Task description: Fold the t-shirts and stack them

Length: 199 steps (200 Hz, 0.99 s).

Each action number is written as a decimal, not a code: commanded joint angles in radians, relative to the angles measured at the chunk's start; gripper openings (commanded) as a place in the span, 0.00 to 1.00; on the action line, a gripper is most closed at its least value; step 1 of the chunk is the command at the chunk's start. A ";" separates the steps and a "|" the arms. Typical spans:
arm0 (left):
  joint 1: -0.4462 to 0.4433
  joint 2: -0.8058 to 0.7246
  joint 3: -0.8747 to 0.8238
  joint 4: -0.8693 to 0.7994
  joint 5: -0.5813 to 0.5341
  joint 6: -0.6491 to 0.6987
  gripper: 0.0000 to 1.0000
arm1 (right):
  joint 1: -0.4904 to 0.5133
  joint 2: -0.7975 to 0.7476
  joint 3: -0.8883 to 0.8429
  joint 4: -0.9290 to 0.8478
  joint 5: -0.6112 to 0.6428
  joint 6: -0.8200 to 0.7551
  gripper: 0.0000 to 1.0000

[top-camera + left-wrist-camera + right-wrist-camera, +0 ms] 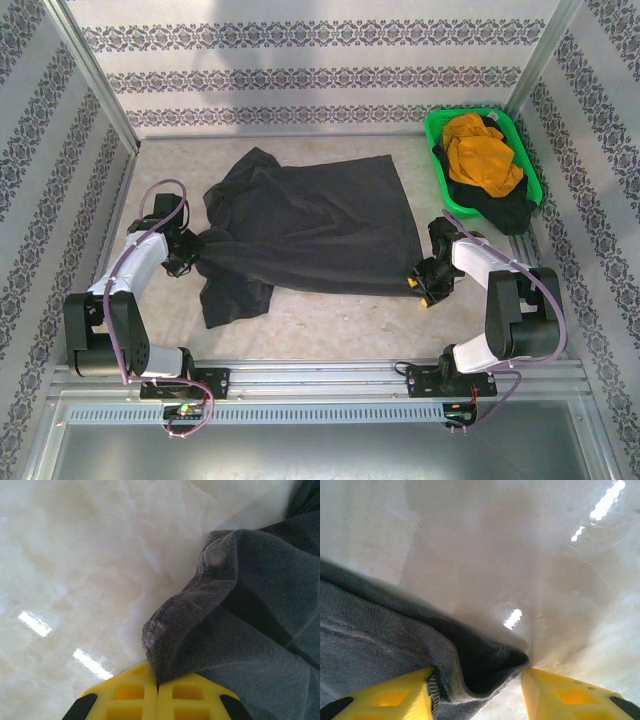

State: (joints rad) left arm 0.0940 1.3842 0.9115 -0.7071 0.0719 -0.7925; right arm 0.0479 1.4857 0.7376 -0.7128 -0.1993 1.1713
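We see the grey shirt (320, 225) spread mostly flat on the table (330, 320), mid workspace, with a bunched flap hanging toward the near left.

The green basket (438, 165) sits in the far right corner, apart from the grey shirt. Two items are in it. The orange shirt (482, 155) is crumpled on top. The black shirt (508, 208) lies under it, with black cloth lapping over the basket's near rim.

The left claw (185, 255) is at the grey shirt's left edge. In the left wrist view the left claw (158, 682) is closed. Its yellow fingers (125, 697) are pressed together with the hem of the grey shirt (250, 605) pinched between them. The cloth is puckered up just above the pinch, and bare table (75, 555) lies to the left.

The right claw (425, 280) is at the shirt's near right corner. In the right wrist view the right claw (476, 680) is partly open. A folded corner of the grey shirt (370, 630) lies in the gap. One yellow finger (395, 697) touches the cloth, and the other sits just beside the corner's tip. The claw is not clamping anything. Glossy table (520, 540) lies beyond.
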 commanded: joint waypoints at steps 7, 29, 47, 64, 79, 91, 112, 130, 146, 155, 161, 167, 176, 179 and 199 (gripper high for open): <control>0.013 -0.037 0.005 -0.045 -0.005 0.005 0.00 | 0.012 -0.046 0.029 0.004 0.062 -0.041 0.53; 0.013 -0.064 0.024 -0.084 -0.037 0.013 0.00 | 0.047 -0.140 0.041 -0.066 0.092 -0.031 0.55; 0.014 -0.092 0.035 -0.119 -0.078 0.023 0.00 | 0.092 -0.183 0.016 -0.087 0.078 0.007 0.55; 0.013 -0.101 0.044 -0.144 -0.102 0.027 0.00 | 0.134 -0.198 -0.008 -0.084 0.053 0.058 0.54; 0.013 -0.105 0.052 -0.163 -0.127 0.023 0.00 | 0.167 -0.203 -0.031 -0.071 0.027 0.109 0.52; 0.013 -0.108 0.064 -0.181 -0.168 0.016 0.00 | 0.190 -0.202 -0.042 -0.064 0.016 0.146 0.52; 0.013 -0.109 0.078 -0.172 -0.198 0.017 0.00 | 0.204 -0.180 -0.050 -0.037 0.012 0.167 0.49; 0.013 -0.098 0.079 -0.154 -0.174 0.012 0.00 | 0.208 -0.140 -0.045 -0.007 0.002 0.176 0.48; 0.013 -0.099 0.067 -0.138 -0.163 0.004 0.00 | 0.211 -0.095 -0.037 0.017 0.003 0.179 0.48; 0.013 -0.099 0.060 -0.128 -0.155 0.002 0.00 | 0.211 -0.067 -0.032 0.020 0.001 0.176 0.48; 0.013 -0.099 0.058 -0.125 -0.152 0.000 0.00 | 0.212 -0.051 -0.028 0.020 -0.002 0.174 0.48; 0.014 -0.096 0.058 -0.124 -0.150 -0.001 0.00 | 0.212 -0.036 -0.023 0.021 -0.003 0.172 0.48; 0.013 -0.095 0.058 -0.123 -0.149 -0.001 0.00 | 0.209 -0.019 -0.020 0.018 0.003 0.171 0.49; 0.013 -0.095 0.058 -0.121 -0.147 -0.002 0.00 | 0.207 -0.014 -0.020 0.020 0.008 0.168 0.49; 0.013 -0.093 0.058 -0.113 -0.143 -0.001 0.00 | 0.176 0.020 0.004 0.043 0.023 0.132 0.50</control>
State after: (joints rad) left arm 0.0940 1.2957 0.9646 -0.8280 -0.0601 -0.7864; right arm 0.2440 1.4559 0.7155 -0.6998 -0.1944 1.3258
